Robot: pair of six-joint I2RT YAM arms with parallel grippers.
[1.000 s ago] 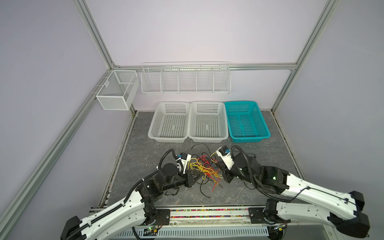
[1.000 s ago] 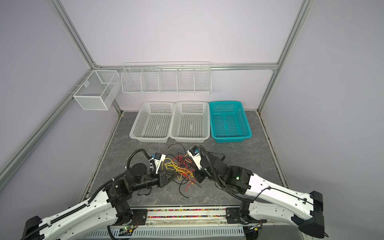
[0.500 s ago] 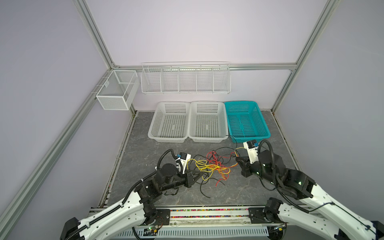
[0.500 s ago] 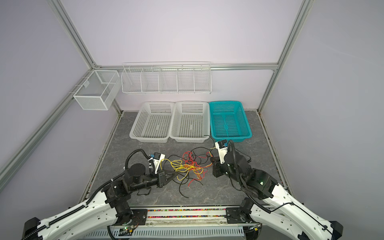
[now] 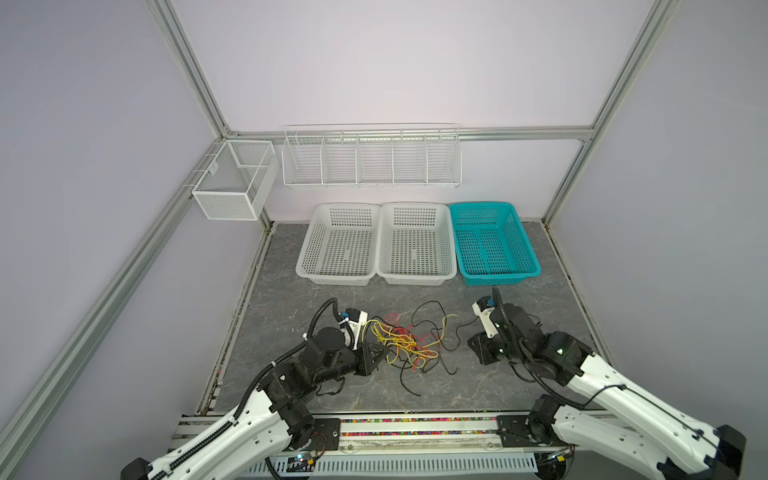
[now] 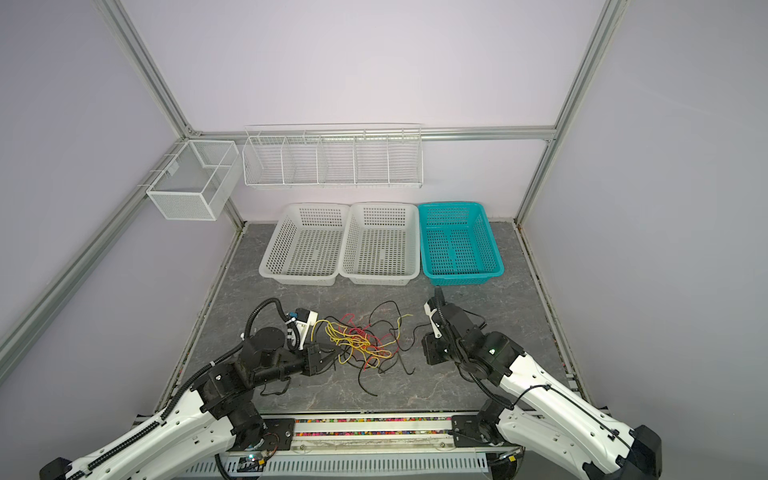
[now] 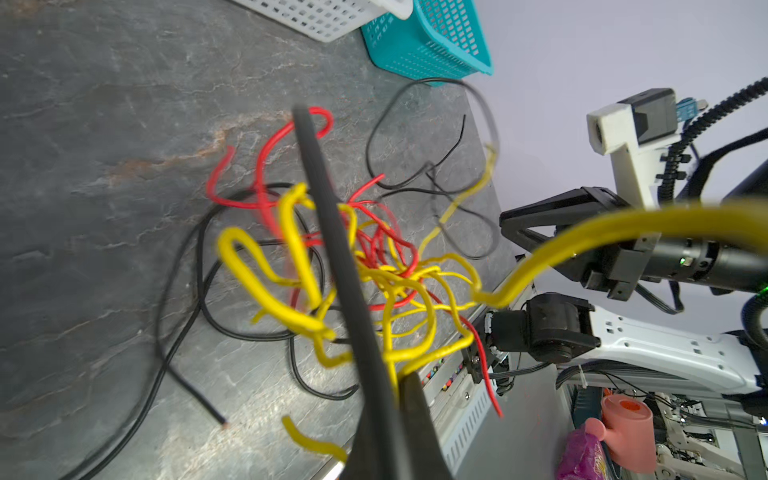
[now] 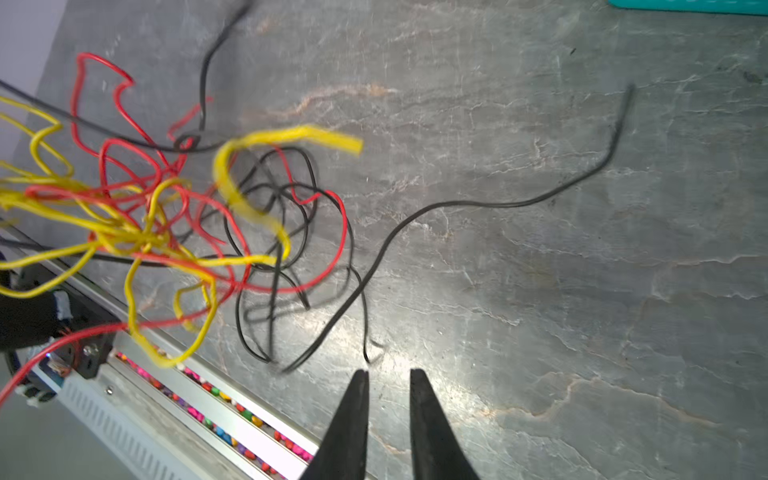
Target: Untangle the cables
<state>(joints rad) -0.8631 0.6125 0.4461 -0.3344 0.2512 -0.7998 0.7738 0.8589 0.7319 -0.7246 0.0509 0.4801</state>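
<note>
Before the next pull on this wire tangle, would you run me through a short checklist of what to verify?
1. Grip of the left hand: ok; shut at the edge of the tangle of thin red, yellow and black cables, apparently pinching a yellow cable.
2. Nothing in the right hand: ok; fingers apart, nothing between them.
3. Free strand to take: ok; a loose black cable lies on the grey stone-look table near the right hand.
4. Cables separated: not ok; the colours cross densely mid-tangle.
5. Which strands are truly knotted: cannot tell.
6. Room behind: ok; the white plastic baskets and teal plastic basket stand apart from the cables.
</note>
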